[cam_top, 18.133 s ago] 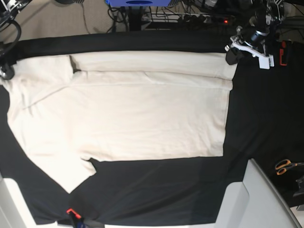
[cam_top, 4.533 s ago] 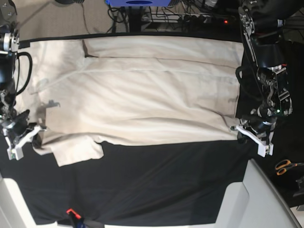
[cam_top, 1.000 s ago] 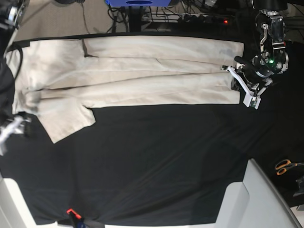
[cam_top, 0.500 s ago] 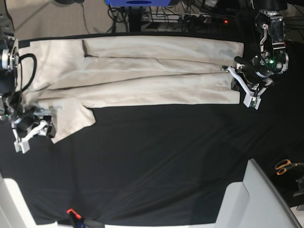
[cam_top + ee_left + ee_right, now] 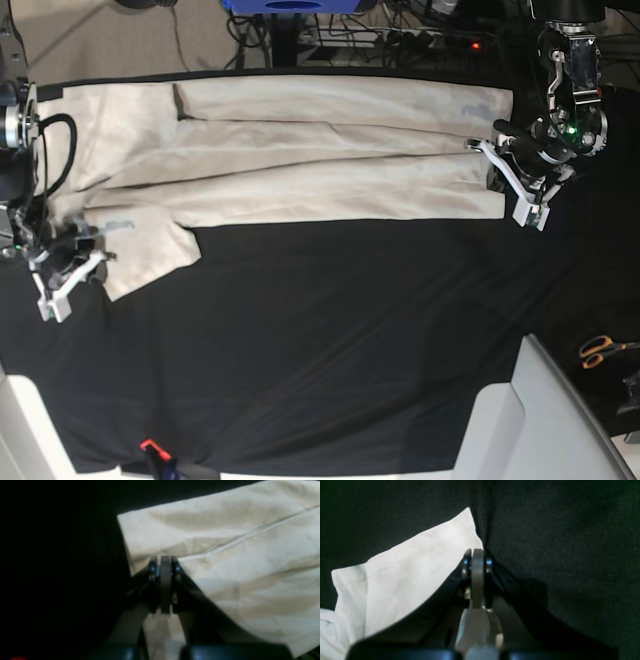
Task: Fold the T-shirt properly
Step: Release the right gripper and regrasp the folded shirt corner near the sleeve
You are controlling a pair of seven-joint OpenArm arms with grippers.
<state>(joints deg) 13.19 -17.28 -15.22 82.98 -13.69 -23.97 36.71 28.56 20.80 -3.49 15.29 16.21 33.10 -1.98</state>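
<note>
You're maybe halfway: the T-shirt (image 5: 300, 155) lies as a long folded band along the far side of the black cloth (image 5: 330, 350), left gripper (image 5: 488, 160) clamped on its hem, right gripper (image 5: 92, 256) pinched shut at the loose sleeve, crosswise folds left.

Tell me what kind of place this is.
Probably a robotics lab bench, not a home: a black cloth-covered table holding the T-shirt, tangled cables behind it, and orange-handled scissors at the side.

Overhead base; close, perhaps downward wrists
</note>
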